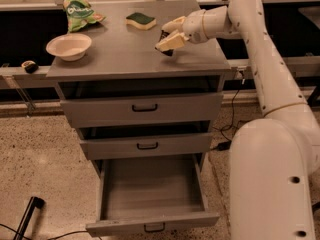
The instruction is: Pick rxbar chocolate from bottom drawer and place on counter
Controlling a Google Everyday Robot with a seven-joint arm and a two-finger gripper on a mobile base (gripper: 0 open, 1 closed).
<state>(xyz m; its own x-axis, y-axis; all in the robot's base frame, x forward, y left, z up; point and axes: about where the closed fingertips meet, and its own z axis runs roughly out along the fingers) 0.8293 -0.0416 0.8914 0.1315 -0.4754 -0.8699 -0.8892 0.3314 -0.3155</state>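
We see the robot's pale arm (260,59) filling the right side, its big rounded body low at the right and the arm reaching up and leftward over the grey drawer cabinet (142,129). The counter (125,51) forms the cabinet's flat top and carries everything else in play. Beneath it, the bottom drawer (150,191) stands pulled well out toward us, with its small black handle on the front lip, while the middle drawer (145,146) and the top drawer (142,109) sit pushed in. On the counter's left side rests a pale bowl (69,45), with a crumpled green bag (80,11) behind it at the far left corner. A green-topped sponge (140,20) lies near the back edge, just left of the arm's wrist. The gripper (162,38) hangs low over the right half of the counter, its two pale fingers (175,24) opening around the rxbar chocolate (164,35), which shows as a small dark sliver between them. The bar appears to be at or just above the counter surface, though we cannot tell whether it actually touches.
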